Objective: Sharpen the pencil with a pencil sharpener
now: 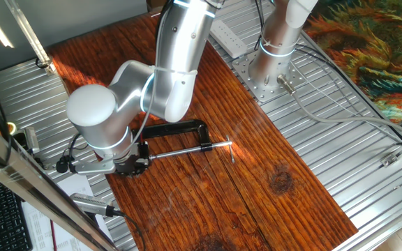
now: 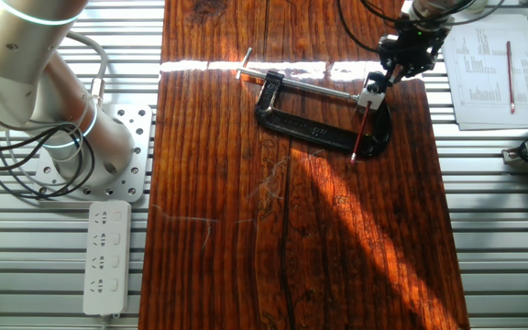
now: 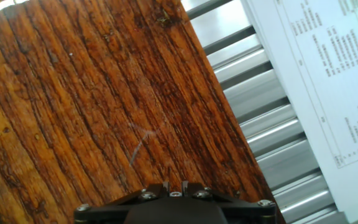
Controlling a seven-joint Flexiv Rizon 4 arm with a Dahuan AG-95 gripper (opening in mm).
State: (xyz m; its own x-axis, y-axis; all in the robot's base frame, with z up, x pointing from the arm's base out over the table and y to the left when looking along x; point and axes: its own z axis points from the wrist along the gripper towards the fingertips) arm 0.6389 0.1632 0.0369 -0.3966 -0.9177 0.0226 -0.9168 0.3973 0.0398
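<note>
- Red and very thin, the pencil [image 2: 359, 134] is seen in the other fixed view sticking out of the white block at the end of the clamp's screw rod, its lower tip at the curved end of the black C-shaped clamp [image 2: 314, 128].
- The gripper's fingers appear beside the white block that holds the pencil's end, just above the clamp's silver screw rod [image 2: 314, 87].
- The pencil sharpener is the small white block fixed in the clamp, with the pencil in it.
- Progress is judged early to middle: the pencil is already inserted in the white block held by the clamp, while turning seems left to do.
- In one fixed view the clamp [image 1: 180, 130] and screw rod [image 1: 187, 150] are shown, but the pencil is hidden behind the arm's wrist.
- In the hand view only the wooden board [image 3: 92, 106], a printed sheet [image 3: 328, 74] beside it and the gripper's base are shown; neither pencil nor clamp is visible.
</note>
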